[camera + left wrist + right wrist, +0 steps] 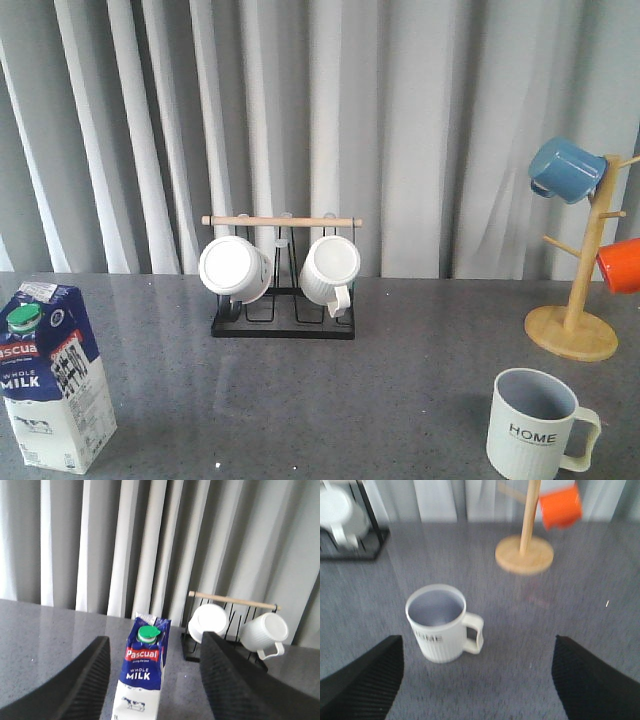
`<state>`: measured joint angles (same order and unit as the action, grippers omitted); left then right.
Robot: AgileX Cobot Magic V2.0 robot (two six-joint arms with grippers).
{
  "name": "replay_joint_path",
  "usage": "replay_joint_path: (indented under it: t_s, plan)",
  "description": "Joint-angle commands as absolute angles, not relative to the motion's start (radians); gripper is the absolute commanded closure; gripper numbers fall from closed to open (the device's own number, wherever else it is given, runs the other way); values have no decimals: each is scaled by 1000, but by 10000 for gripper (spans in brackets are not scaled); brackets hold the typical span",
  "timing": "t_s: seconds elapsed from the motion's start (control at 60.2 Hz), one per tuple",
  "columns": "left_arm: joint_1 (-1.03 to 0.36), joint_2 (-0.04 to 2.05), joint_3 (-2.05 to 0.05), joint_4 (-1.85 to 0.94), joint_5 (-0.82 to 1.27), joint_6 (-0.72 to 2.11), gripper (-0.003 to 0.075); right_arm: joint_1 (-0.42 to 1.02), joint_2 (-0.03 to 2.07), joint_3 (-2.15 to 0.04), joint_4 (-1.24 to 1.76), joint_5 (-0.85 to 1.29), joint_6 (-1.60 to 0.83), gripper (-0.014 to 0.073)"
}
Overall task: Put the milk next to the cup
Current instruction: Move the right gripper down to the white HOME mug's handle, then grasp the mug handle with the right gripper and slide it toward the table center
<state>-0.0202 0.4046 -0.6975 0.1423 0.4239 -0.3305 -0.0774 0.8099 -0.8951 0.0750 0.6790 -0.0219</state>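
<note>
- The milk [55, 375] stands upright, well apart from the cup [537, 426], across the table.
- Left gripper [152, 680] fingers are spread, unloaded, framing the carton; advance squarely and grasp mid-body.
- Right gripper [475, 680] is spread wide, holding nothing.

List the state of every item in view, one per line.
milk: upright, cap on, far left of table.
cup: upright, empty, far right.
left gripper: open, facing the milk, not touching.
right gripper: open, holding nothing.
white mugs: on their sides in the rack.
blue mug: hung on the tree.
</note>
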Motion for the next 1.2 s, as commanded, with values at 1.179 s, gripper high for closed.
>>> replay_joint_path:
  t_s: [1.179]
  plan:
    - [-23, 445, -729, 142, 380, -324, 322, -84, 1347, -741, 86, 165, 0, 46]
